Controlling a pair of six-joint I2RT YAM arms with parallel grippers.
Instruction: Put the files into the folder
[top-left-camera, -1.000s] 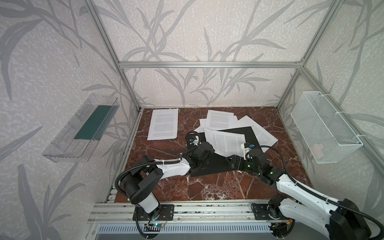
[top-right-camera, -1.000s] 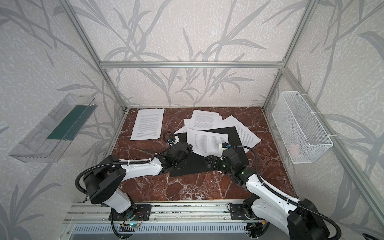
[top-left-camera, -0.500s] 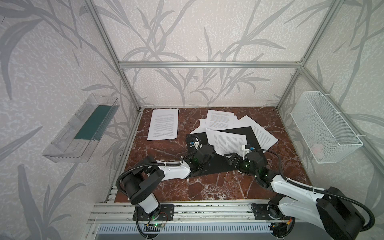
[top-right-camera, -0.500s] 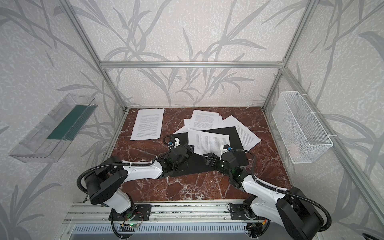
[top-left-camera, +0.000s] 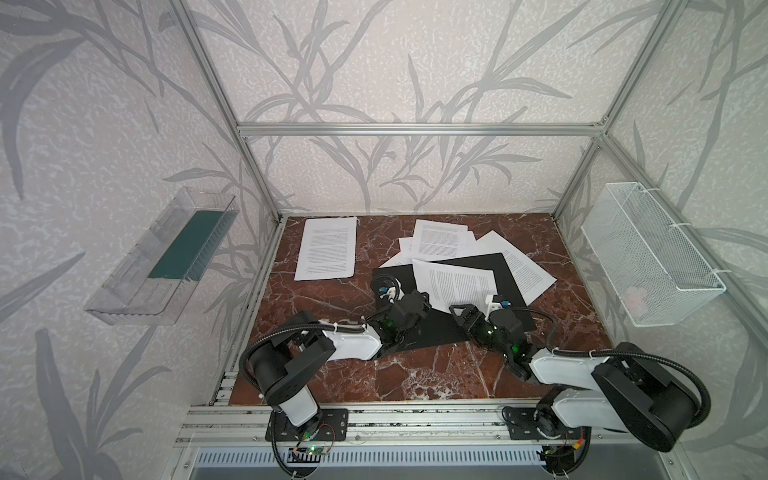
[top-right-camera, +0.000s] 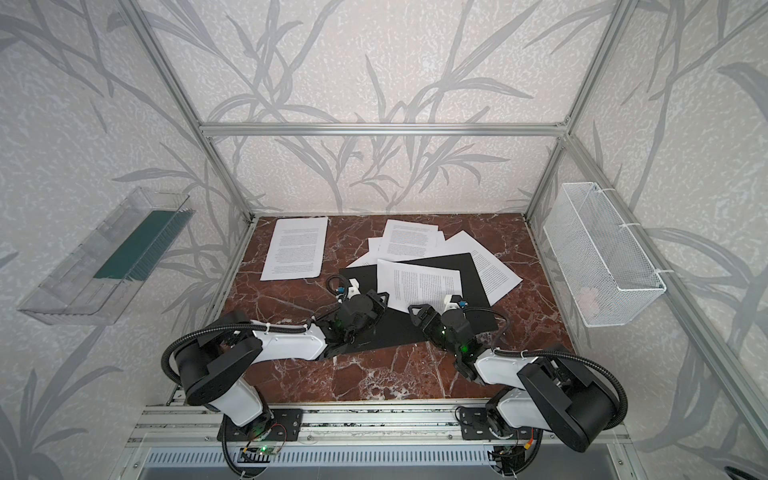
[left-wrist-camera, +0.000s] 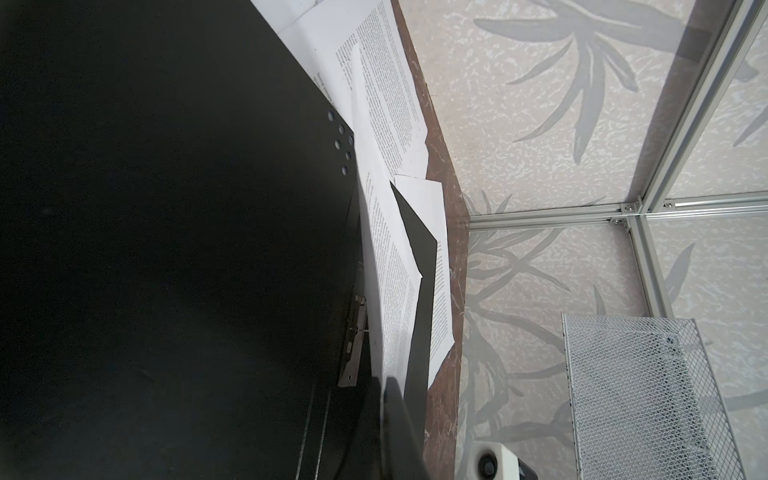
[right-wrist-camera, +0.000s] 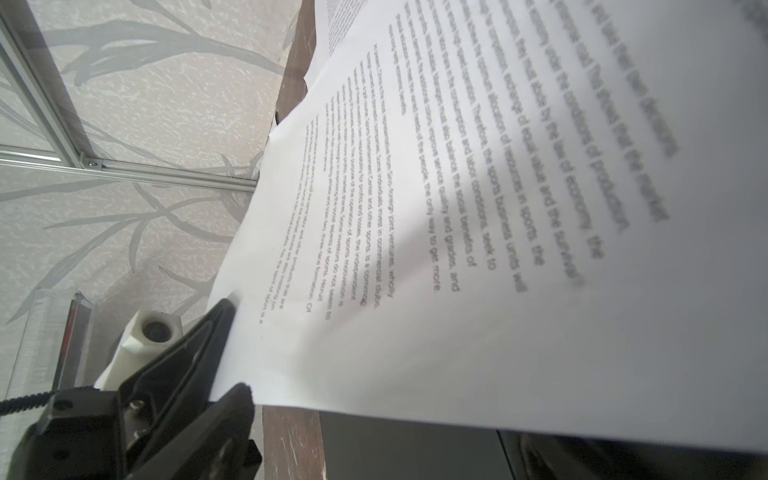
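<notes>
The folder (top-left-camera: 446, 330) (top-right-camera: 399, 330) lies open on the marble table, black inside up, its metal spine clip (left-wrist-camera: 353, 340) showing. One of the files, a printed sheet (top-left-camera: 457, 282) (right-wrist-camera: 457, 208), lies across the folder. My left gripper (top-left-camera: 420, 302) (left-wrist-camera: 390, 415) is shut, low over the folder's inside beside the clip; the printed sheet's edge is between its fingers. My right gripper (top-left-camera: 459, 311) (right-wrist-camera: 235, 353) stands open at the sheet's near corner, one finger on either side of the paper. More files lie at the back: a single sheet (top-left-camera: 328, 249) on the left and several overlapping sheets (top-left-camera: 440, 239) behind the folder.
Another sheet (top-left-camera: 528, 274) sticks out from under the folder's right side. A white wire basket (top-left-camera: 648, 253) hangs on the right wall and a clear tray (top-left-camera: 166, 257) on the left wall. Aluminium frame posts stand at the corners.
My right gripper has moved down towards the sheet's corner, and its jaws have narrowed a little. The left gripper has shifted slightly and stays shut.
</notes>
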